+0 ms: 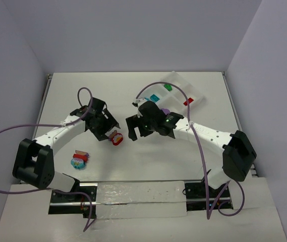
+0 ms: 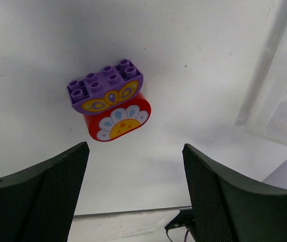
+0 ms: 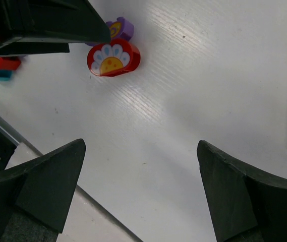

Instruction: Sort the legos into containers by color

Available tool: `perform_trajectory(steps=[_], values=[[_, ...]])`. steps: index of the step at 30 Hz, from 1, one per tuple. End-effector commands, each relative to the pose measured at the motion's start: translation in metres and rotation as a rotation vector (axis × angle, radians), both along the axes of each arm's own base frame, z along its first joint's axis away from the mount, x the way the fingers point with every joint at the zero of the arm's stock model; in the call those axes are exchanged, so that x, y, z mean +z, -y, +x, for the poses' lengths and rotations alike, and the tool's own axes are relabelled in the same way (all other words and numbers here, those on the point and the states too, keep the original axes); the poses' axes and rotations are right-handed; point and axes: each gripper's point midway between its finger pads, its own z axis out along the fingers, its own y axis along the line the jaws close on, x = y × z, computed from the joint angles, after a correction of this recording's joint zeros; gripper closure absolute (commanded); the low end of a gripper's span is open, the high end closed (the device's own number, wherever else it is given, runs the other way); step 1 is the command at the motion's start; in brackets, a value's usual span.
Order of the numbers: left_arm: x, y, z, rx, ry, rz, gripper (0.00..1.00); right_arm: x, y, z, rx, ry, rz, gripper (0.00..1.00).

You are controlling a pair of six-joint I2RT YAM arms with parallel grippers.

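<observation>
1. The purple-and-red clump (image 2: pixel 112 108) lies on the bare table (image 1: pixel 148 161) between the two arms, well apart from the tray (image 1: pixel 197 95). It is a purple brick (image 2: pixel 105 89) pressed onto a red brick (image 2: pixel 119 122) with a flower print.
2. The left gripper (image 2: pixel 134 151) hangs over it with its jaws spread wide and empty. The clump sits just ahead of the fingertips, not between them.
3. The right gripper (image 3: pixel 140 151) faces the same clump from the other side. It is also wide and empty, over bare table.
4. The step in hand looks like the approach to this clump. Its two colours are joined, so they probably have to be split before either can go to a compartment. That calls for one gripper to close on the purple brick and the other on the red brick, then a pull apart.
5. In the tray, a green brick (image 1: pixel 168 87), a teal brick (image 1: pixel 155 97) and a lone red brick (image 1: pixel 188 102) each sit in their own compartment. A purple piece (image 1: pixel 166 111) shows beside the right wrist, and I cannot tell whether it is inside a compartment.
6. A second clump (image 1: pixel 78 160) of red, teal and pink lies unsorted near the left arm.
7. The two grippers are close together, so a joint grasp risks contact. The right arm and its cable (image 1: pixel 156 83) lie across the tray's near side.
</observation>
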Motion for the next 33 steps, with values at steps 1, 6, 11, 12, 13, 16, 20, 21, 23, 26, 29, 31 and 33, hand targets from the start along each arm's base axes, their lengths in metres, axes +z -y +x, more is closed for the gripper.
perform_trajectory(steps=[1,6,11,12,13,16,20,21,23,26,29,31,33], values=[[-0.002,0.009,0.015,0.036,0.010,0.011,0.16,0.021,0.009,0.007,-0.066,0.031,0.034,0.01],[-0.012,0.015,0.018,0.047,-0.031,0.045,0.07,0.024,0.006,0.003,-0.037,0.006,0.055,0.01],[-0.016,0.005,0.024,0.116,-0.026,0.100,0.05,0.021,0.013,0.003,-0.043,0.022,0.029,0.01],[-0.018,0.004,0.025,0.118,-0.022,0.102,0.06,0.020,0.014,0.003,-0.044,0.021,0.026,0.01],[-0.020,0.004,0.026,0.120,-0.022,0.108,0.07,0.019,0.015,0.002,-0.043,0.020,0.022,0.01],[-0.027,0.004,0.030,0.116,-0.027,0.122,0.11,0.015,0.017,0.001,-0.038,0.020,0.011,0.01],[-0.032,0.008,0.033,0.106,-0.030,0.116,0.13,0.015,0.019,0.001,-0.040,0.026,0.001,0.01],[-0.034,0.009,0.033,0.102,-0.032,0.111,0.14,0.015,0.020,0.001,-0.041,0.026,0.002,0.01],[-0.038,0.012,0.032,0.095,-0.039,0.104,0.14,0.015,0.021,0.000,-0.042,0.028,0.004,0.01],[-0.044,0.014,0.029,0.088,-0.046,0.110,0.16,0.013,0.023,-0.001,-0.043,0.025,0.000,0.01],[-0.049,0.016,0.028,0.071,-0.044,0.125,0.22,0.012,0.022,-0.001,-0.043,0.024,0.001,0.01],[-0.050,0.018,0.026,0.060,-0.043,0.133,0.24,0.012,0.022,-0.001,-0.042,0.026,0.003,0.01],[-0.050,0.023,0.023,0.038,-0.040,0.133,0.24,0.012,0.023,-0.001,-0.046,0.027,0.004,0.01]])
